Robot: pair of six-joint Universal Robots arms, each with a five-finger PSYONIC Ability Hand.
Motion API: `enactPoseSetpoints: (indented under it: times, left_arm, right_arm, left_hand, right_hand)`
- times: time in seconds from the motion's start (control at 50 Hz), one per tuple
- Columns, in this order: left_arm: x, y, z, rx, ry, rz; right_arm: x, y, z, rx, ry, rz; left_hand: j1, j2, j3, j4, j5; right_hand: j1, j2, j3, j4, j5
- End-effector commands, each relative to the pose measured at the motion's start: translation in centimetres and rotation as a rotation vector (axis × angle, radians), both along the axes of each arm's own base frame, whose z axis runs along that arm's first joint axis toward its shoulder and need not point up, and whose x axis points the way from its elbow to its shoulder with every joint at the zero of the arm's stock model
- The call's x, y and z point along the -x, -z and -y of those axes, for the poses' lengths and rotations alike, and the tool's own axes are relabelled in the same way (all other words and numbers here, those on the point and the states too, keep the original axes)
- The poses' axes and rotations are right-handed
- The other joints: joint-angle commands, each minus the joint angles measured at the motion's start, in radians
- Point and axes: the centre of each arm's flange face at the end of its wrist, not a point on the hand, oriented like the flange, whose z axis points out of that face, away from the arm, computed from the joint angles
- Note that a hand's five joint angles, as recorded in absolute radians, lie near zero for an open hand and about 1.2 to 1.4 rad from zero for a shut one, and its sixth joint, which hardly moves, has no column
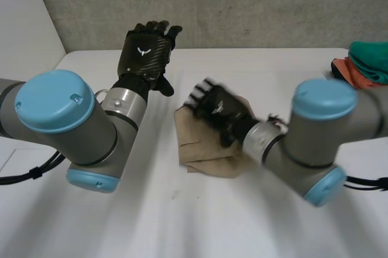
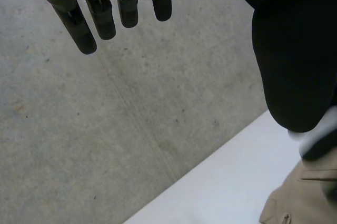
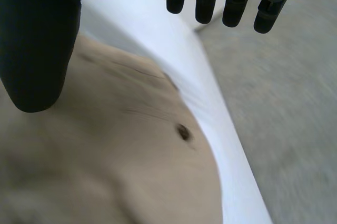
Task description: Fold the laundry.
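We find the folded tan cloth (image 1: 203, 152) in the middle of the surface (image 1: 182, 221), directly under the palm of our right hand (image 1: 218, 108) — fingers straight, holding nothing — so that hand is plainly the nearer. Our left hand (image 1: 144, 52) hangs high by the far edge, fingers straight and empty too — the cloth lies well apart, off to its right.

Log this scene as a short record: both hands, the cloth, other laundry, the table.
left hand: open, empty, held up near the far edge of the table
right hand: open, fingers straight, over the tan cloth; contact unclear
tan cloth: folded, mid-table
other laundry: green cloth and orange cloth together at the far right
table: white
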Motion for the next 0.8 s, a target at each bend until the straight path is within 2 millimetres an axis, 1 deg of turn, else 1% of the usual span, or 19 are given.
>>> enactPoseSetpoints:
  times: [0.02,0.06,0.1,0.14,0.18,0.24,0.34,0.36,0.4,0.42,0.46,0.48,0.52,0.58,0.66,0.72,0.76,0.78,0.8]
  left_arm:
    - [1.4,-1.9,-0.8,0.042,0.041,-0.038]
    - [2.3,-2.1,-1.4,0.034,0.068,-0.040]
    - [2.8,-2.2,-1.7,0.019,0.084,-0.040]
    - [3.6,-1.1,-1.8,-0.030,0.103,-0.020]
    - [4.7,0.4,-1.8,-0.083,0.127,0.004]
    - [5.7,2.0,-1.8,-0.143,0.142,0.037]
    - [6.6,6.0,-1.3,-0.276,0.144,0.135]
    - [6.6,6.5,-1.3,-0.294,0.143,0.149]
    - [6.6,7.7,-1.1,-0.330,0.140,0.177]
    - [6.5,9.0,-1.1,-0.373,0.141,0.211]
    - [6.1,10.8,-1.1,-0.435,0.132,0.262]
    - [5.9,11.1,-1.0,-0.450,0.127,0.272]
    - [5.0,11.8,-0.5,-0.497,0.106,0.301]
    - [4.1,11.9,0.0,-0.533,0.079,0.320]
    - [3.3,11.3,0.2,-0.559,0.066,0.334]
    - [3.0,9.3,0.3,-0.541,0.066,0.318]
    - [3.0,7.0,0.0,-0.503,0.084,0.286]
    - [3.0,6.2,-0.1,-0.492,0.092,0.276]
    - [3.0,4.6,-0.5,-0.468,0.116,0.254]
  right_arm:
    - [3.9,-5.2,3.4,-0.357,0.208,0.442]
    - [5.3,-5.9,4.7,-0.433,0.262,0.517]
    - [6.1,-5.9,5.4,-0.462,0.297,0.519]
    - [6.7,-6.1,6.1,-0.480,0.330,0.497]
    - [6.8,-5.6,6.6,-0.502,0.350,0.468]
    - [6.6,-3.9,7.8,-0.550,0.378,0.395]
    - [6.2,-1.4,8.7,-0.644,0.404,0.301]
    - [6.0,-0.3,8.8,-0.686,0.413,0.270]
    - [5.9,0.9,8.9,-0.718,0.416,0.239]
    - [5.9,1.5,9.0,-0.733,0.418,0.218]
    - [5.9,2.9,9.0,-0.742,0.417,0.159]
    - [5.9,3.7,9.0,-0.731,0.412,0.109]
    - [6.0,4.4,9.0,-0.710,0.411,0.058]
    - [6.6,4.5,9.3,-0.622,0.448,-0.030]
    - [7.7,2.7,10.4,-0.471,0.541,-0.067]
    - [7.8,0.5,10.5,-0.352,0.531,-0.040]
    - [7.8,-0.7,10.2,-0.298,0.517,-0.031]
    - [7.5,-2.4,9.4,-0.231,0.496,-0.021]
    - [7.5,-2.8,9.2,-0.212,0.492,-0.017]
  left_hand:
    - [-0.011,-0.032,-0.037,-0.028,-0.045]
    - [-0.011,-0.032,-0.037,-0.028,-0.045]
    - [-0.011,-0.032,-0.037,-0.028,-0.045]
    - [-0.011,-0.032,-0.037,-0.028,-0.045]
    - [-0.011,-0.032,-0.037,-0.028,-0.045]
    - [-0.011,-0.032,-0.037,-0.028,-0.045]
    - [-0.011,-0.032,-0.037,-0.028,-0.045]
    - [-0.011,-0.032,-0.037,-0.028,-0.045]
    - [-0.011,-0.032,-0.037,-0.028,-0.045]
    - [-0.011,-0.032,-0.037,-0.028,-0.045]
    - [-0.011,-0.032,-0.037,-0.028,-0.045]
    - [-0.011,-0.032,-0.037,-0.028,-0.045]
    - [-0.011,-0.032,-0.037,-0.028,-0.045]
    - [0.001,-0.019,-0.024,-0.015,-0.033]
    - [0.007,-0.013,-0.018,-0.009,-0.027]
    - [0.007,-0.013,-0.018,-0.009,-0.027]
    - [-0.010,-0.031,-0.036,-0.027,-0.044]
    - [-0.011,-0.032,-0.037,-0.028,-0.045]
    - [-0.011,-0.032,-0.037,-0.028,-0.045]
  right_hand:
    - [-0.052,-0.043,-0.040,-0.039,-0.044]
    - [-0.052,-0.043,-0.040,-0.039,-0.044]
    - [-0.052,-0.043,-0.040,-0.039,-0.044]
    - [-0.052,-0.043,-0.040,-0.039,-0.044]
    - [-0.052,-0.043,-0.040,-0.039,-0.044]
    - [-0.052,-0.043,-0.040,-0.039,-0.044]
    - [-0.052,-0.043,-0.040,-0.039,-0.044]
    - [-0.052,-0.043,-0.040,-0.039,-0.044]
    - [-0.052,-0.043,-0.040,-0.039,-0.044]
    - [-0.052,-0.043,-0.040,-0.039,-0.044]
    - [-0.052,-0.043,-0.040,-0.039,-0.044]
    - [-0.052,-0.043,-0.040,-0.039,-0.044]
    - [-0.052,-0.043,-0.040,-0.039,-0.044]
    - [-0.052,-0.043,-0.040,-0.039,-0.044]
    - [-0.052,-0.043,-0.040,-0.039,-0.044]
    - [-0.052,-0.043,-0.040,-0.039,-0.044]
    - [-0.052,-0.043,-0.040,-0.039,-0.044]
    - [-0.052,-0.043,-0.040,-0.039,-0.044]
    - [-0.052,-0.043,-0.040,-0.039,-0.044]
